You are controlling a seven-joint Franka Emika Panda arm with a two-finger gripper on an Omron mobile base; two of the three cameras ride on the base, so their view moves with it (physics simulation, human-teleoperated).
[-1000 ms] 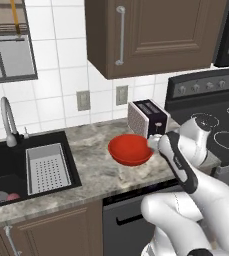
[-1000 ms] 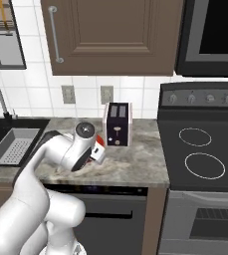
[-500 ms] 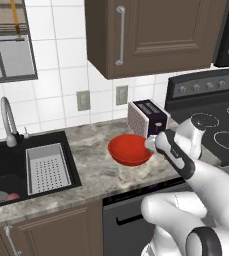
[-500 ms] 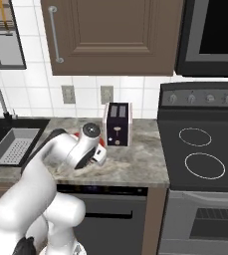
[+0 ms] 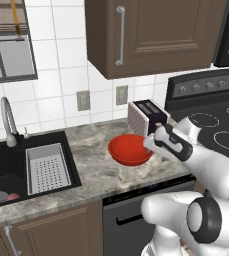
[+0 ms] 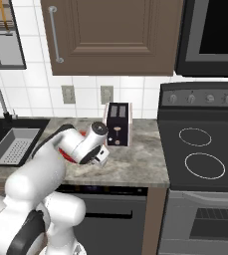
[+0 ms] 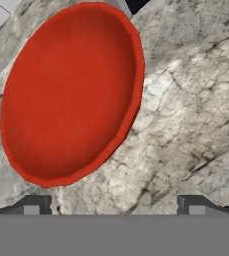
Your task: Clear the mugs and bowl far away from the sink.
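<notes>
End effector (image 7: 114,204) is open, nothing between its two dark tips (image 7: 34,205), hovering over the mottled grey stone tabletop (image 7: 186,125). Bowl (image 7: 68,95) is glossy red, wide and shallow with a smooth rounded rim; it sits flat on the tabletop just ahead of the tips, offset toward the left one, not touching. Behind the bowl stands a boxy two-slot toaster (image 5: 147,118). Further left, well apart, lies the black recessed sink (image 5: 6,167) with grey perforated tray (image 5: 47,167).
</notes>
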